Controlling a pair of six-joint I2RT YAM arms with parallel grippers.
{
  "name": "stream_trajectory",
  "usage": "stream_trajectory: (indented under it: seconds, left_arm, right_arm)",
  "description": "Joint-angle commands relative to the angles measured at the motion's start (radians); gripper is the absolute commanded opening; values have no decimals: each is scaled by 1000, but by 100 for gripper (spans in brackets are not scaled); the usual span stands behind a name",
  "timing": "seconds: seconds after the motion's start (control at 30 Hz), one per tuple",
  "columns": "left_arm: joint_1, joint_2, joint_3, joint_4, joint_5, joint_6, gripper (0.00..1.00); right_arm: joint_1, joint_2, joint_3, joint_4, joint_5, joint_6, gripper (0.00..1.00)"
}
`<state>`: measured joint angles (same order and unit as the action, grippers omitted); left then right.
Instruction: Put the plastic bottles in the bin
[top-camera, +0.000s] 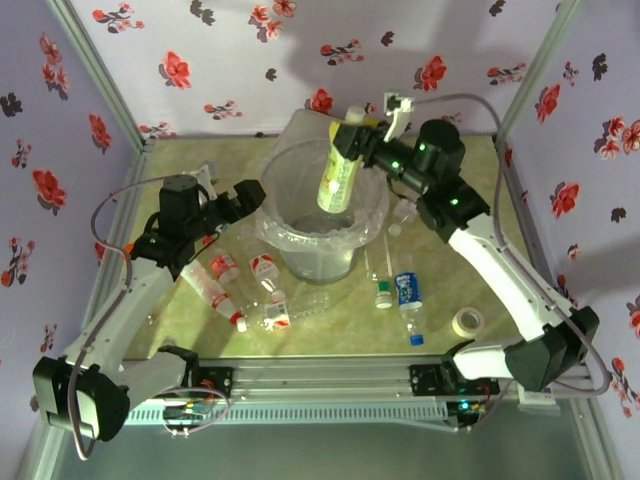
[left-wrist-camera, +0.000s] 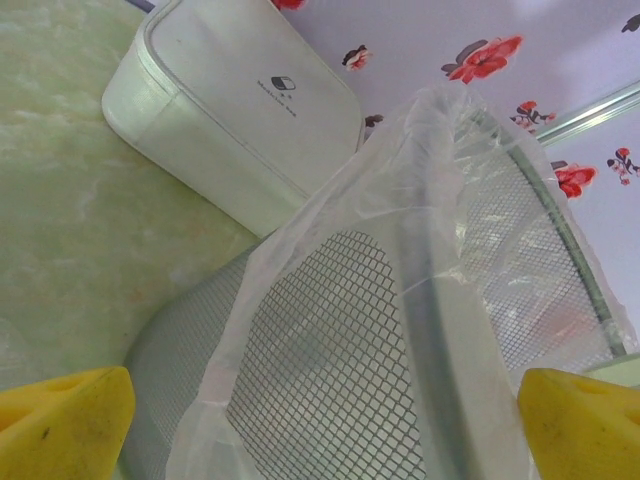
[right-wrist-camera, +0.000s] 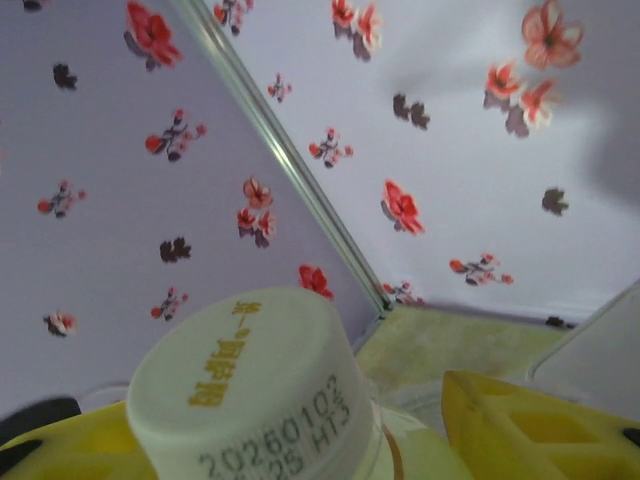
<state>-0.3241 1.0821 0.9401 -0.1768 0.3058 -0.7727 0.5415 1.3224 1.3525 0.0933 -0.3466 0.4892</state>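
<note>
Enclosing the station on three sides, lilac papered walls (top-camera: 300, 60) printed with red and dark flowers, joined at slim brushed-metal corner posts (top-camera: 100, 70). Below them, a pale green marbled tabletop (top-camera: 190, 160), smooth and matt. At its centre, toward the far wall, a large round grey bin (top-camera: 315, 262), its wall finely meshed in the left wrist view, lined with a crinkled clear plastic bag folded over the rim. Just behind the bin lies a glossy white rectangular box (left-wrist-camera: 230, 110) with rounded corners. Of the two arms, the right gripper (top-camera: 352, 140) has its yellow fingers (right-wrist-camera: 530, 420) clamped just below the white screw cap of a clear plastic bottle with a yellow-green label (top-camera: 337, 175), which hangs tilted, cap uppermost, over the bin's open mouth. The left gripper (top-camera: 250, 195), yellow jaws spread wide and holding nothing, sits just beside the bin's left wall. On the table left of the bin is a cluster of small crushed bottles with red-and-white labels (top-camera: 262, 268). To its right lie a blue-labelled bottle (top-camera: 408, 290) and a green-capped bottle (top-camera: 383, 293). A small white tape roll (top-camera: 467, 322) lies flat near the right front edge.
</note>
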Motion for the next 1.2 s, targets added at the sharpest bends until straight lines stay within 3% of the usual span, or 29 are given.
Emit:
stream_trajectory:
  seconds: [0.0,0.2,0.37,0.73,1.0,1.17]
  left_arm:
    - [-7,7,2,59,-14,-4,99]
    - [-8,25,22,40,-14,-2,98]
    - [-10,35,26,48,-14,-1,98]
    - [-12,41,23,52,-15,-5,98]
    - [-15,37,22,50,-14,8,98]
    - [-16,46,12,65,-14,13,99]
  right_arm:
    - [3,-9,-80,137,-42,-63,58]
    - [7,-22,-183,141,-16,-70,60]
    - [10,-42,-233,132,-13,-89,69]
    - [10,-78,-211,46,-2,-133,79]
    - [-1,-189,-79,-301,286,-216,81]
    - [-104,-298,-87,-522,446,-125,81]
